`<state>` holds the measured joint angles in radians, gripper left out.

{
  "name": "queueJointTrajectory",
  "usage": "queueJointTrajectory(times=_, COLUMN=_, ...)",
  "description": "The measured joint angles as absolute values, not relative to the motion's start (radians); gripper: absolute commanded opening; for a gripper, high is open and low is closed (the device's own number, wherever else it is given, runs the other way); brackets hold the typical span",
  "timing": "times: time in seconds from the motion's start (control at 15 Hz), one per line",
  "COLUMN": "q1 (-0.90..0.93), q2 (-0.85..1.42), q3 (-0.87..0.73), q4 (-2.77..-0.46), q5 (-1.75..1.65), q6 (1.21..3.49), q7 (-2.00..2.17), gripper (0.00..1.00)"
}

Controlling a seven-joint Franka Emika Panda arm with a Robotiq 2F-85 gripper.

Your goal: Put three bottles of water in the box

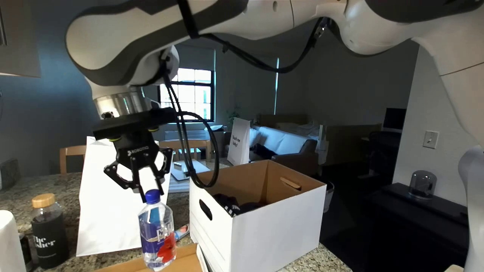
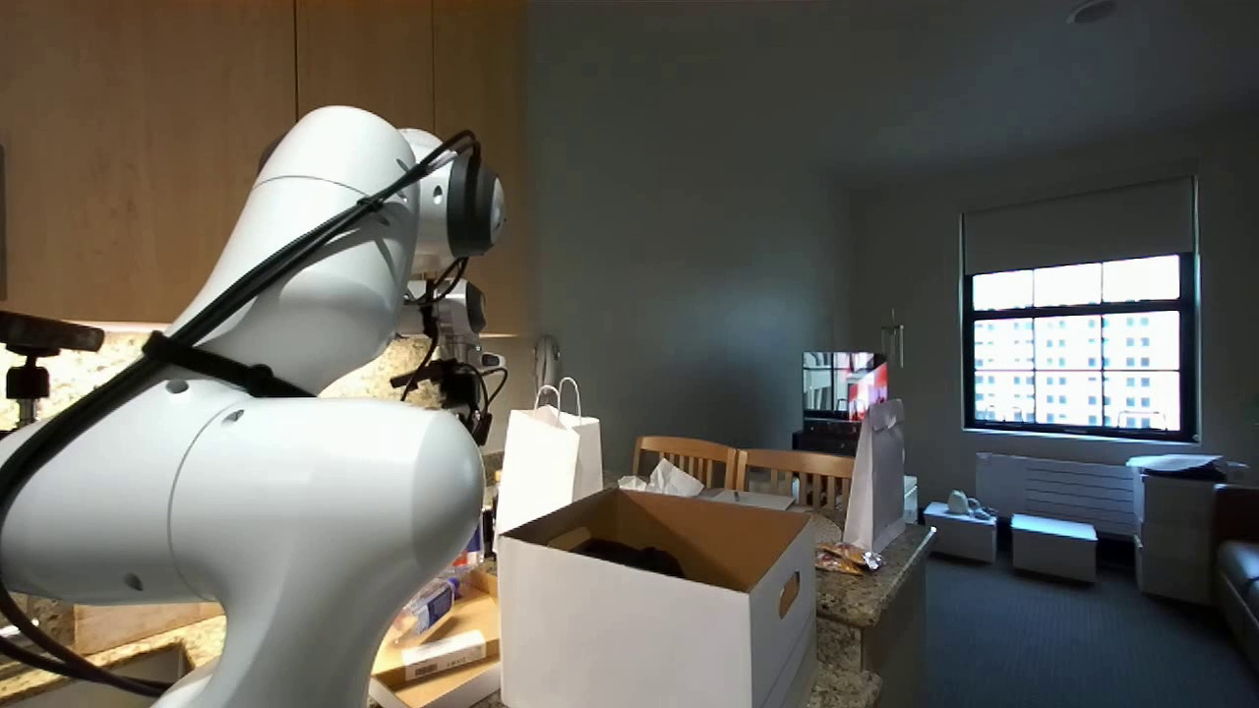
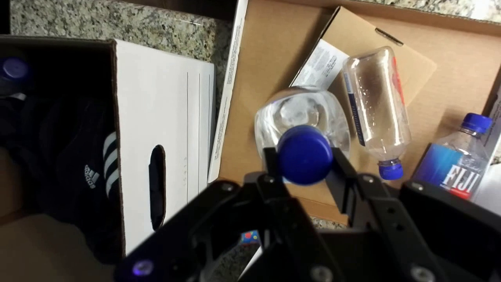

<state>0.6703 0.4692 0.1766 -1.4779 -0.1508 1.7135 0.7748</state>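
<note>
My gripper [image 1: 152, 195] is shut on the blue cap of a clear water bottle [image 1: 157, 234], which hangs about upright. The wrist view shows that cap between the fingertips, with the bottle's body [image 3: 266, 121] above the cardboard tray. Two more bottles rest in the tray: a lying one [image 3: 375, 105] and one with a blue label [image 3: 454, 160]. The white box [image 1: 272, 230] stands beside the tray, flanking the held bottle. Inside it, a blue-capped bottle [image 3: 15, 68] shows at the edge of the wrist view, mostly in shadow.
Dark clothing [image 3: 78, 156] with white stripes lies in the box. The tray [image 3: 266, 39] also holds a small brown carton [image 3: 352, 31]. A tall white paper bag [image 1: 109, 211] stands behind the held bottle, and a dark jar [image 1: 49, 230] with a wooden lid is farther aside.
</note>
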Motion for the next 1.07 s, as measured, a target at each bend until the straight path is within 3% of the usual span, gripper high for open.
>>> queueJointTrajectory(times=1.07, q1=0.466, q2=0.008, q3=0.209, q4=-1.679, q5=-0.122, q6=1.781, q7=0.770, gripper=0.11)
